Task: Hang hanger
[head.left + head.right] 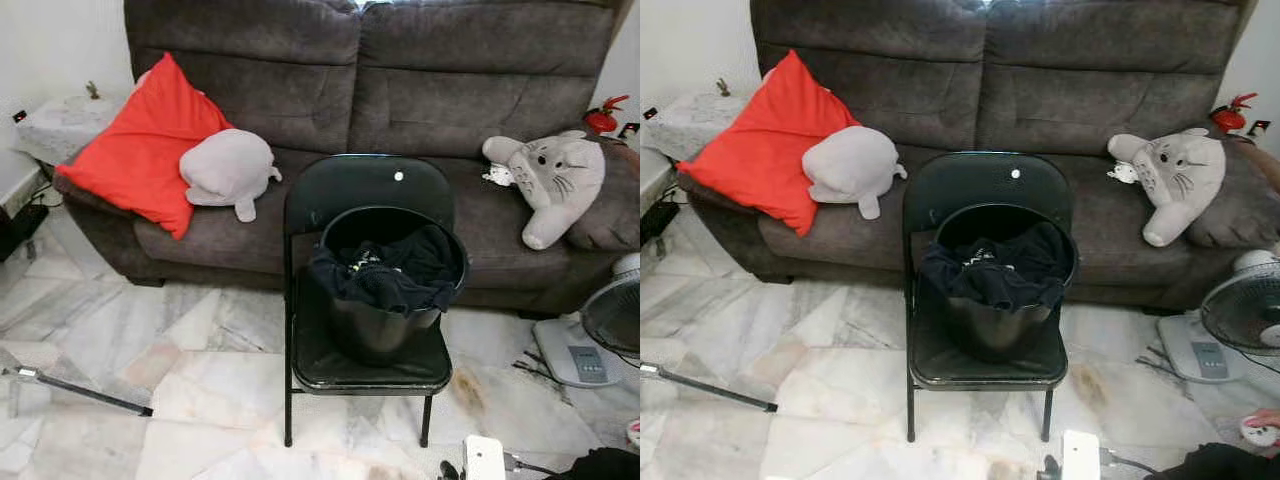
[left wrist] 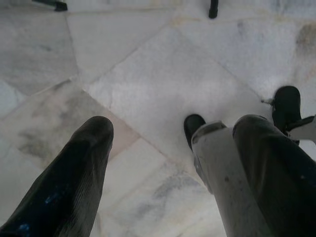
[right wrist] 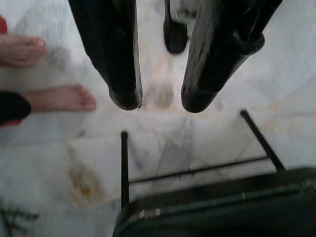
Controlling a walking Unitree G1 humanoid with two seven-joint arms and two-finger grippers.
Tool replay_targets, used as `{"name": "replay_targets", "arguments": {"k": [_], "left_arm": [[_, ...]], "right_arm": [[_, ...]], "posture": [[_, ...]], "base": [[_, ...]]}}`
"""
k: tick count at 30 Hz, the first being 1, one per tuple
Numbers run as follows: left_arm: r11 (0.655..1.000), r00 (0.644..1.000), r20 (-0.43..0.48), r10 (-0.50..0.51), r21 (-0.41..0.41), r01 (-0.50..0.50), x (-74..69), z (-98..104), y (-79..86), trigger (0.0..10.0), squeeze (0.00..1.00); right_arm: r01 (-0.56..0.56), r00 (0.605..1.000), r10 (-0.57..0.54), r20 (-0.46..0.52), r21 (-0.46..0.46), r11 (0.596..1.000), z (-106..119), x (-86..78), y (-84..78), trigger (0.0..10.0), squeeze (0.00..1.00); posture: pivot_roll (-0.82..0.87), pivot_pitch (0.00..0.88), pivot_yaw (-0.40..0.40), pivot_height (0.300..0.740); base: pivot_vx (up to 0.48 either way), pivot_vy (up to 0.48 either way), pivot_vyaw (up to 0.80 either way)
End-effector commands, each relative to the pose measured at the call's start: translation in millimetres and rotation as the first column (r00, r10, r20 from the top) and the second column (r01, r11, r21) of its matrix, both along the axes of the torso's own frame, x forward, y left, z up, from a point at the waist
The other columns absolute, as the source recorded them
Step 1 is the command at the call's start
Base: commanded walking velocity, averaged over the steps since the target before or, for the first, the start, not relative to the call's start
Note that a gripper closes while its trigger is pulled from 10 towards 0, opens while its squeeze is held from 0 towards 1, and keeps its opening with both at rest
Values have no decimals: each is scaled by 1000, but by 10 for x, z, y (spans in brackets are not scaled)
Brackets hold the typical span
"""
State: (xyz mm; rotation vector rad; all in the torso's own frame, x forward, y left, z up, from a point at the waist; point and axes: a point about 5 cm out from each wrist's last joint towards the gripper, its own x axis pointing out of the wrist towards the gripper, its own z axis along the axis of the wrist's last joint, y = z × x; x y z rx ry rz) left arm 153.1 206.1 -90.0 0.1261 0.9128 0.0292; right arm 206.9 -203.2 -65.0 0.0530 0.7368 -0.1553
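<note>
A black chair (image 1: 365,360) stands before the sofa (image 1: 400,90), with a bucket (image 1: 385,330) of dark clothes (image 1: 385,270) on its seat. I cannot see any hanger. The left gripper (image 2: 170,133) hangs over the floor (image 2: 148,74), fingers apart. The right gripper (image 3: 160,101), also apart, hangs near the chair; a person's feet (image 3: 59,98) at its 3 o'clock.

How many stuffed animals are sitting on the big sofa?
2. A plain grey plush toy leans against the red cushion on the dark brown sofa's left side; a grey whiskered plush toy lies on its right side.
</note>
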Motion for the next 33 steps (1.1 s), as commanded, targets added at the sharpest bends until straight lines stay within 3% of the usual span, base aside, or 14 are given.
{"name": "replay_targets", "arguments": {"k": [1, 2, 3, 7, 8, 10, 13, 14, 15, 20, 23, 33], "left_arm": [[1000, 1000, -8, 12, -3, -12, -38, -12, 19, 10000, 0], [1000, 1000, -8, 11, -5, -12, -48, -15, 17, 10000, 0], [1000, 1000, -8, 11, -5, -12, -48, -15, 17, 10000, 0], [1000, 1000, -6, 18, -9, -18, -64, -18, 21, 10000, 0], [1000, 1000, -7, 16, -9, -16, -71, -21, 20, 10000, 0], [1000, 1000, -10, 15, -9, -15, -81, -25, 20, 10000, 0], [1000, 1000, -13, 10, -9, -10, -87, -27, 18, 10000, 0], [1000, 1000, -14, 7, -10, -7, -89, -29, 15, 10000, 0], [1000, 1000, -14, 7, -10, -7, -90, -29, 16, 10000, 0], [1000, 1000, -22, 3, -7, -4, -103, -32, 35, 10000, 0], [1000, 1000, -26, 1, -6, -1, -111, -35, 41, 10000, 0], [1000, 999, -39, -6, 1, 6, -140, -42, 68, 10000, 0]], "right_arm": [[10, 998, -9, 62, -20, 1000, 58, 64, 0, 10000, 0], [15, 985, 4, 173, -105, 994, 198, 204, -44, 10000, 0], [15, 985, 4, 173, -105, 994, 198, 204, -44, 10000, 0], [25, 915, 48, 400, -176, 984, 520, 467, -67, 10000, 0], [17, 860, 85, 503, -195, 981, 691, 562, -39, 10000, 0], [9, 786, 128, 605, -219, 976, 908, 634, 7, 10000, 0], [-4, 734, 153, 662, -222, 975, 1042, 630, 67, 10000, 0], [-24, 705, 184, 685, -236, 971, 1094, 590, 123, 10000, 349], [-32, 694, 191, 694, -236, 971, 1110, 572, 145, 10000, 1000], [-57, 650, 232, 724, -258, 964, 1249, 494, 232, 10000, 1000], [-56, 642, 229, 731, -254, 966, 1297, 478, 252, 10000, 1000], [-52, 670, 199, 715, -222, 974, 1315, 415, 336, 10000, 1000]], "posture": [[-67, 111, -3, 740], [-61, 110, -6, 740], [-61, 110, -6, 740], [-70, 112, -8, 740], [-72, 114, -6, 740], [-78, 114, -6, 740], [-83, 114, -5, 740], [-80, 110, -7, 740], [-78, 109, -7, 740], [-88, 97, -2, 740], [-95, 91, 1, 740], [-83, 74, 6, 740]], "base": [[0, 0, 0], [0, 0, 0], [0, 0, 0], [0, 0, 0], [0, 0, 0], [0, 0, 0], [0, 0, 0], [0, 0, 0], [0, 0, 0], [0, 0, 0], [0, 0, 0], [0, 0, 0]]}}
